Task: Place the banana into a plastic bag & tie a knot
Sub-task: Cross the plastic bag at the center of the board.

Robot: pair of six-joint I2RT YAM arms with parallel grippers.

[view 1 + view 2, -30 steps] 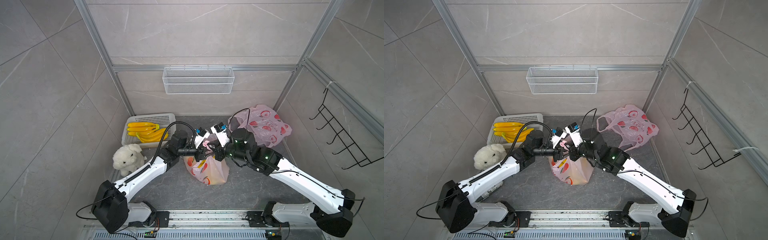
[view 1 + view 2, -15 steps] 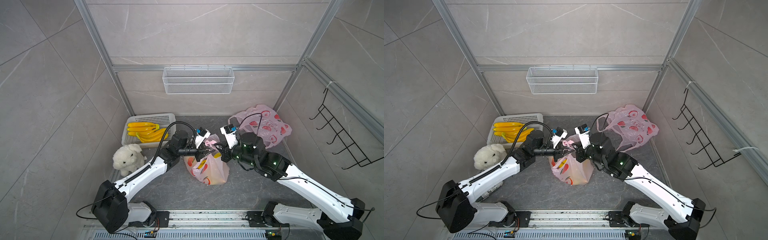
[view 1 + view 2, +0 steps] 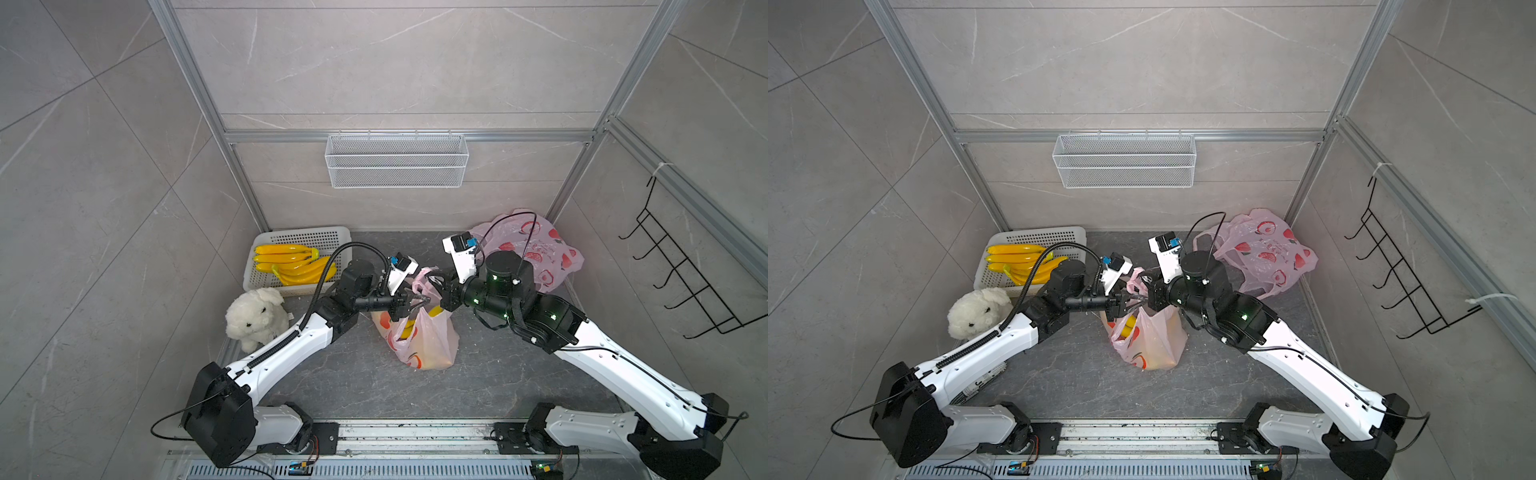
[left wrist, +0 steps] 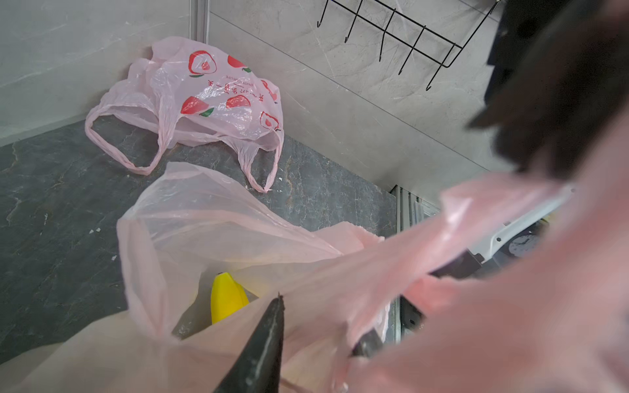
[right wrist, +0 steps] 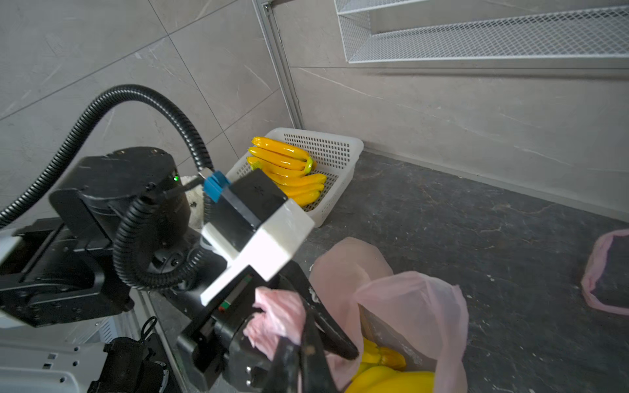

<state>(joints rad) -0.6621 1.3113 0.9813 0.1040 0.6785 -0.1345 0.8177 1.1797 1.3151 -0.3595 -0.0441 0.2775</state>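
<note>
Pink plastic bag (image 3: 424, 345) stands in the middle of the dark surface (image 3: 353, 386), and the banana (image 4: 226, 299) is inside it. The right tool (image 3: 434, 286) is shut tight and seems to pinch one bag handle (image 5: 277, 320). The left tool (image 3: 413, 304) is a little open, with pink plastic between its fingers. I cannot tell if it grips. No knot is made yet.

The plastic could slip out of the open tool, and the loop would fall loose. A hard pull could rip the thin bag or tip it over.

Both wrist views look down the bag's mouth at the bare yellow banana. Both top views show yellow just through the plastic.
</note>
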